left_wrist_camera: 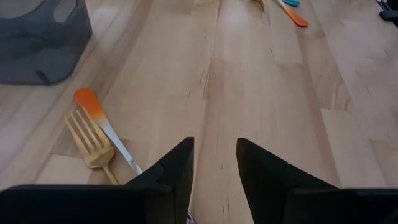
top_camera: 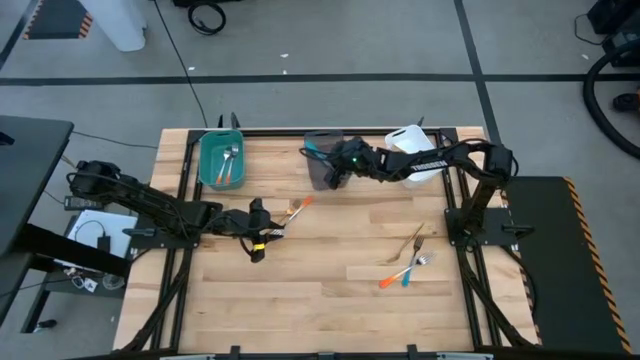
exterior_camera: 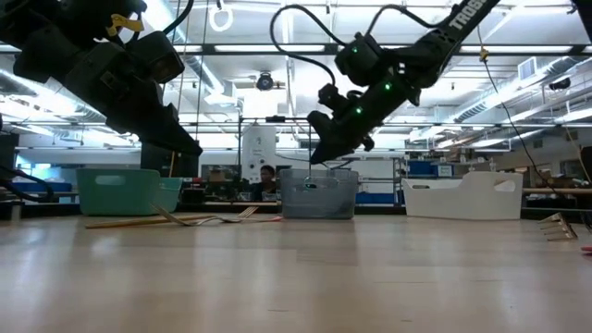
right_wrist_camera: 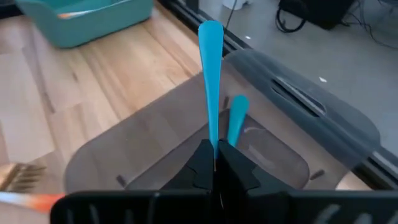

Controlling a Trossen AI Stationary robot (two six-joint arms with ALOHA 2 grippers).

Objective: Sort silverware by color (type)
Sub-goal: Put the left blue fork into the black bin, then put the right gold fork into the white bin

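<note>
My right gripper is shut on a blue-handled fork and hovers over the grey bin, where another blue handle lies. My left gripper is open, low over the table. Just beside it an orange-handled fork and a golden fork lie flat on the wood. Toward the table's right near side lie a golden fork, an orange one and a blue one. My right gripper pinches the blue fork between its two fingers on the handle's lower stretch. The handle runs on past the fingertips to its rounded free end. The fork is lifted clear above the grey bin. Its tines are hidden behind the fingers.
A teal bin holding forks stands at the far left, and a white bin at the far right beside the grey one. Bare wood spreads across the table's middle and near side. Black frame rails run along the edges.
</note>
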